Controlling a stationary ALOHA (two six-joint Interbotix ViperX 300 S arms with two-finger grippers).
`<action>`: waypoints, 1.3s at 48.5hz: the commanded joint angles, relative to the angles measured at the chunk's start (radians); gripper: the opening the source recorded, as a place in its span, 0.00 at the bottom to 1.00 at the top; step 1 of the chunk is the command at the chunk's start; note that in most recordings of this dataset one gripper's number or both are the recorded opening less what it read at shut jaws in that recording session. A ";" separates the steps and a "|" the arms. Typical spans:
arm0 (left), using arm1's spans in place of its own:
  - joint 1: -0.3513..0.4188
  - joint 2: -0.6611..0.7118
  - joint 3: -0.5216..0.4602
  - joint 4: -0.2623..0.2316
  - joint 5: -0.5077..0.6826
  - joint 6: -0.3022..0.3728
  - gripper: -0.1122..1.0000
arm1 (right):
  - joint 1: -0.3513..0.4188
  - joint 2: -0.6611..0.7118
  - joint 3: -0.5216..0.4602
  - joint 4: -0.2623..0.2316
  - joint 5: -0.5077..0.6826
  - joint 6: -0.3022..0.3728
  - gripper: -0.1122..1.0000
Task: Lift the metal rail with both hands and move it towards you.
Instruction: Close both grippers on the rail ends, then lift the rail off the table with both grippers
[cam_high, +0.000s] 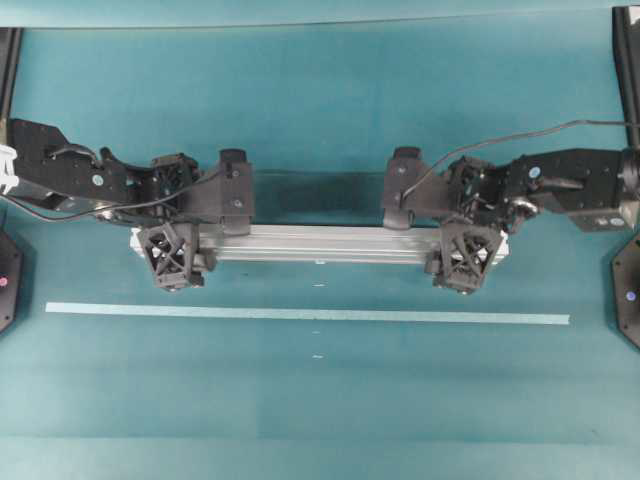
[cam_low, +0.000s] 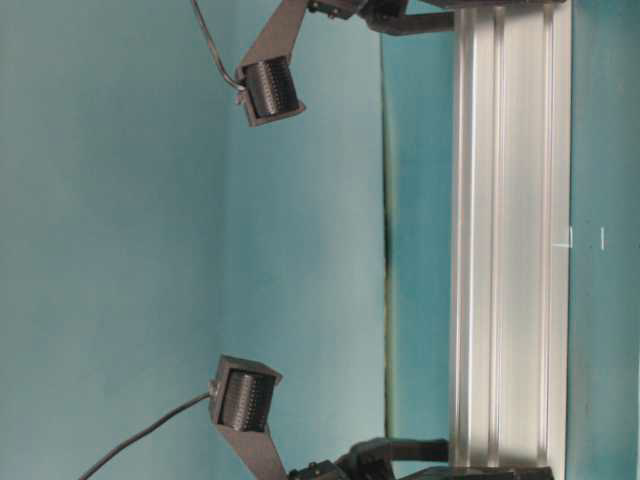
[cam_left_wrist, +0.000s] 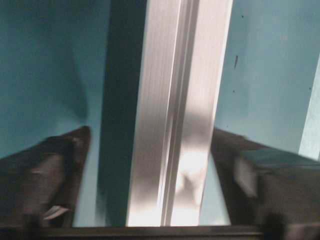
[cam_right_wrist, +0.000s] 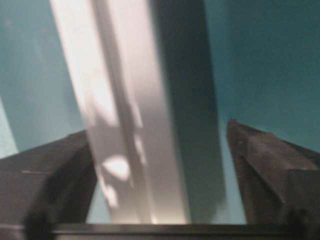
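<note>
The metal rail (cam_high: 320, 243) is lying on the table, its long axis running from 9 to 3 o'clock. The left gripper (cam_high: 200, 232) and right gripper (cam_high: 437, 232) are straddling opposite ends, fingers standing apart, not yet clamping.

Teal table cover (cam_high: 320, 400) fills whole work surface, matte, faint horizontal fold lines. Thin pale tape strip (cam_high: 305, 314) lies flat across it, running left to right. Few tiny white marks (cam_high: 318, 356) near strip at mid-width, above and below it. Pale upright surface (cam_low: 110, 240) seen from table level, slightly lighter teal than cover.
</note>
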 joint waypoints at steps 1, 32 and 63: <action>-0.005 -0.009 0.005 0.002 -0.006 -0.008 0.72 | 0.014 0.005 -0.011 0.005 0.003 0.002 0.86; -0.006 -0.018 0.026 0.003 -0.052 -0.014 0.39 | 0.003 0.012 -0.023 0.006 0.037 0.002 0.48; -0.040 -0.190 -0.055 0.002 0.178 -0.037 0.39 | -0.029 -0.110 -0.138 0.037 0.239 0.046 0.48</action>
